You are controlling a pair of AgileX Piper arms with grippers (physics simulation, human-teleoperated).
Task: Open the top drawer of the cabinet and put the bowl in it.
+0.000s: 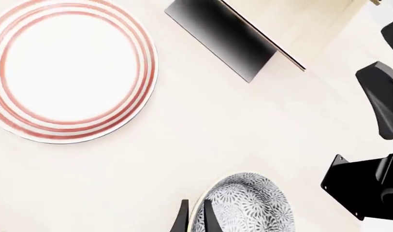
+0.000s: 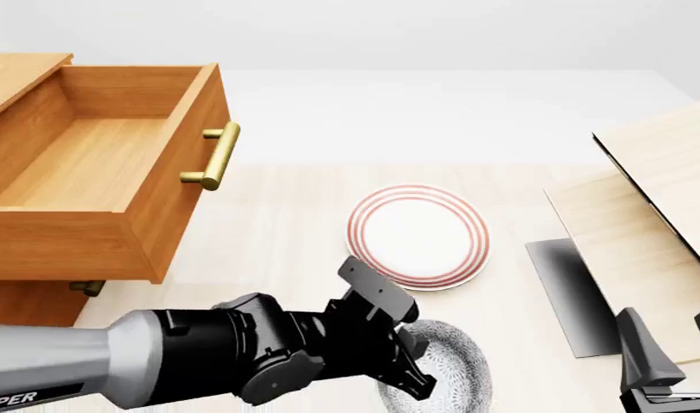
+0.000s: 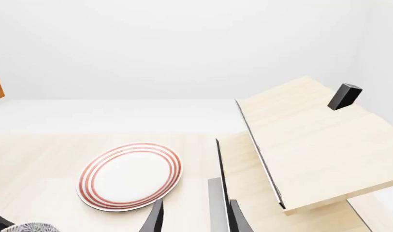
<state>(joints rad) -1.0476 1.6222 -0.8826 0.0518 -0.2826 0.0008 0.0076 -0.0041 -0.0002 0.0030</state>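
The cabinet [image 2: 28,301] stands at the left with its top drawer [image 2: 91,172] pulled out, showing a bare light-wood inside and a brass handle [image 2: 215,155]. The speckled bowl [image 2: 455,372] sits near the front edge, below the plate; it also shows in the left wrist view [image 1: 248,208] and as a sliver in the right wrist view [image 3: 30,227]. My left gripper [image 2: 413,366] [image 1: 195,205] is shut on the bowl's rim, one finger inside and one outside. My right gripper [image 2: 675,353] [image 3: 195,208] hangs open at the front right, holding nothing.
A flat white plate with red rings [image 2: 418,235] [image 1: 67,67] [image 3: 130,175] lies mid-table just beyond the bowl. Pale wood panels [image 2: 648,215] [image 3: 312,145] slant up at the right over a dark shadow. The left arm is close beside the bowl.
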